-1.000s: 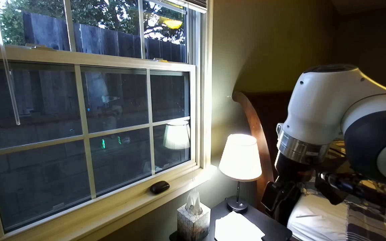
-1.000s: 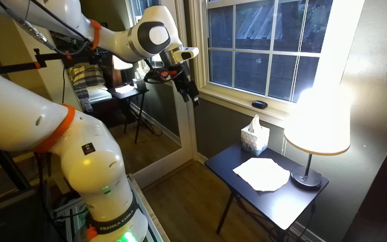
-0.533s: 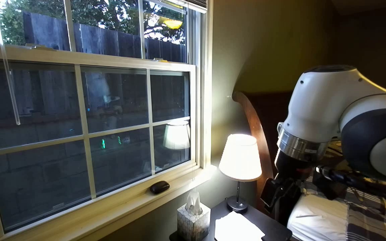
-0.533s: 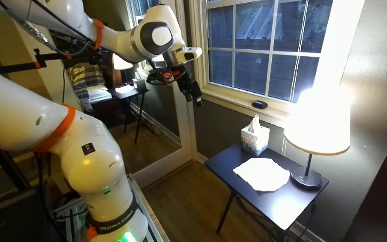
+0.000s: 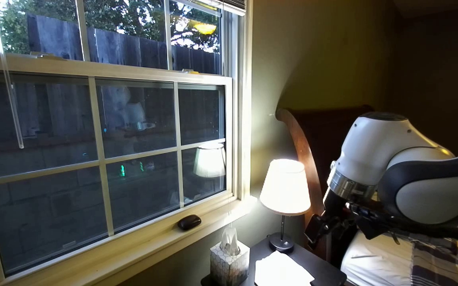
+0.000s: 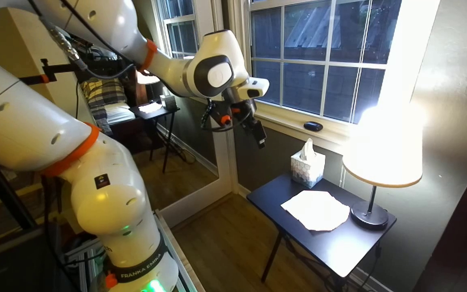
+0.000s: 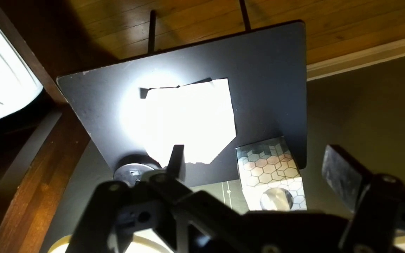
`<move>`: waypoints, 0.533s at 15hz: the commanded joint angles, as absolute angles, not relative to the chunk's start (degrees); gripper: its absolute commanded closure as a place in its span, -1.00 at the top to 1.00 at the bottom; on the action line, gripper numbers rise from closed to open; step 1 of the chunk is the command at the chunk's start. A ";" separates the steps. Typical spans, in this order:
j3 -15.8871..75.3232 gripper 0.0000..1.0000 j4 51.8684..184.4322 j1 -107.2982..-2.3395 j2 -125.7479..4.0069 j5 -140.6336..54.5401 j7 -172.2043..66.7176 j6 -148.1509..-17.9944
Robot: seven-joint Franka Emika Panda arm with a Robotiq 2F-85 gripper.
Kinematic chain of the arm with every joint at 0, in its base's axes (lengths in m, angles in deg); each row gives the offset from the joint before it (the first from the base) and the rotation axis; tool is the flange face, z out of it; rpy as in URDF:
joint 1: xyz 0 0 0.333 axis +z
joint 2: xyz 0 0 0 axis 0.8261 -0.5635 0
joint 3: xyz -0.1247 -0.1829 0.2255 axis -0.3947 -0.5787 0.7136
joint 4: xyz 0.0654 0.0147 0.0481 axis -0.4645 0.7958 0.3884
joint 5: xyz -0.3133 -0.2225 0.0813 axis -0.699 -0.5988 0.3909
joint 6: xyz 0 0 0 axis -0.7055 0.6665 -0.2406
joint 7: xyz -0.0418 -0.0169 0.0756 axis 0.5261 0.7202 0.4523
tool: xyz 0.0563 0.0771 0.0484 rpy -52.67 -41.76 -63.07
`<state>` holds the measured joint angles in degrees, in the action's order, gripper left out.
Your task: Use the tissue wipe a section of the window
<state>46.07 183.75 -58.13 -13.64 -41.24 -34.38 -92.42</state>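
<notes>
While the arm (image 6: 112, 190) hangs bent beside the table (image 6: 272, 198), its claw (image 7: 259, 165) points down at a slant, the jaws spread wide, apart from the window (image 6: 326, 63). The tissue (image 6: 308, 150) stands up crumpled from the top of its box (image 6: 307, 170), which sits upright on the table near the edge by the wall (image 6: 262, 150). In the wrist view, that box shows between the fingers (image 7: 339, 172), farther off. Beside it lies a white sheet (image 6: 316, 211), so glaring I can't make out its face. Next to the sheet stands the lamp (image 6: 382, 152), lit. On the sill (image 6: 286, 118) rests a black oval thing (image 6: 313, 126) I can't name. In an exterior view, a bed (image 5: 392, 262) shows below the arm.
</notes>
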 commanded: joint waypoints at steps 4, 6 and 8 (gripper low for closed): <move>42.05 1.00 183.68 -62.12 -24.75 -43.88 -36.75 -100.70; 40.14 1.00 183.68 -62.17 -27.32 -43.56 -38.86 -103.58; 40.30 1.00 183.67 -61.72 -25.73 -43.54 -38.33 -102.45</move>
